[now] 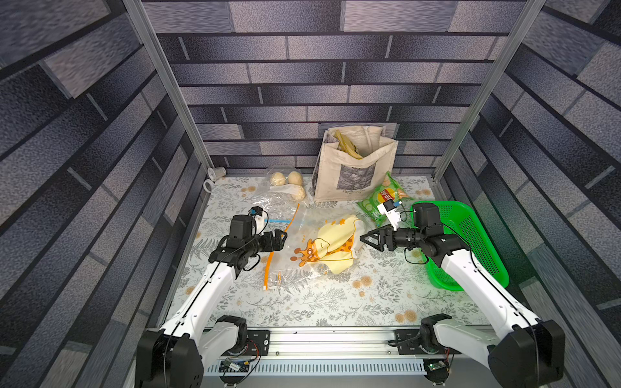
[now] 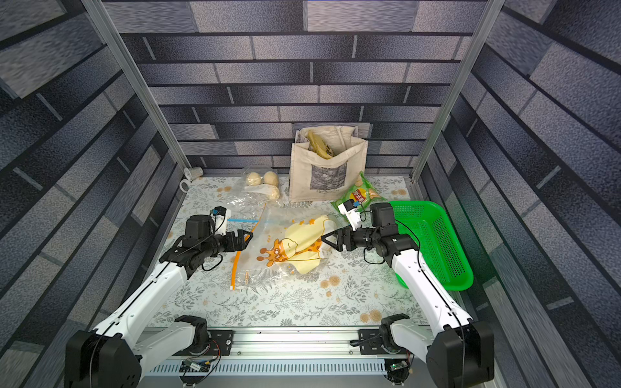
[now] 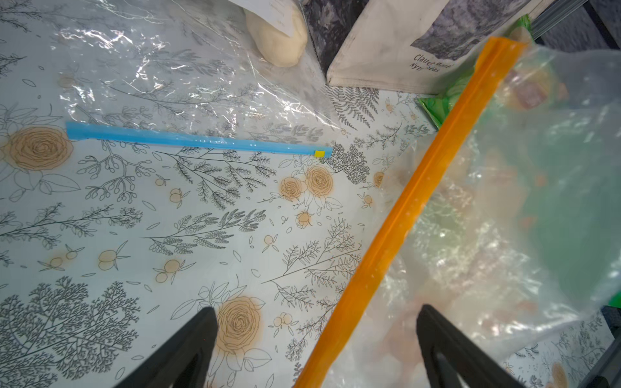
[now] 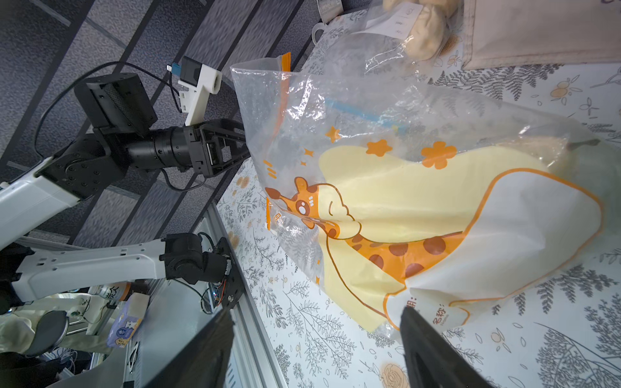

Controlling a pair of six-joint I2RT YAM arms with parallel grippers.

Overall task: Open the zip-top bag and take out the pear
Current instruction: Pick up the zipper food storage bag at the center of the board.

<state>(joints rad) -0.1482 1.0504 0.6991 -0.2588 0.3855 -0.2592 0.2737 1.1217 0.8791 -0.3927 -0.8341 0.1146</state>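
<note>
1. The left gripper [image 1: 281, 235] and right gripper [image 1: 365, 239], both spread and empty, flank the zip-top bag [image 1: 319, 248] in both top views.
2. Left wrist view: the orange zip strip [image 3: 420, 188] passes between the open jaws. Best to pinch one lip only.
3. Right wrist view: the pear [image 4: 605, 174] lies at the bag's bottom end, stem showing. Pinning the plastic beside it should steady the pull.

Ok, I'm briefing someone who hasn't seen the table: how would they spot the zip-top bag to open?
Start at the canvas tote at the back of the floral table. Just in front of it lies the zip-top bag. Its orange zip strip and yellow giraffe print set it apart from the blue-strip bag beside it.
</note>
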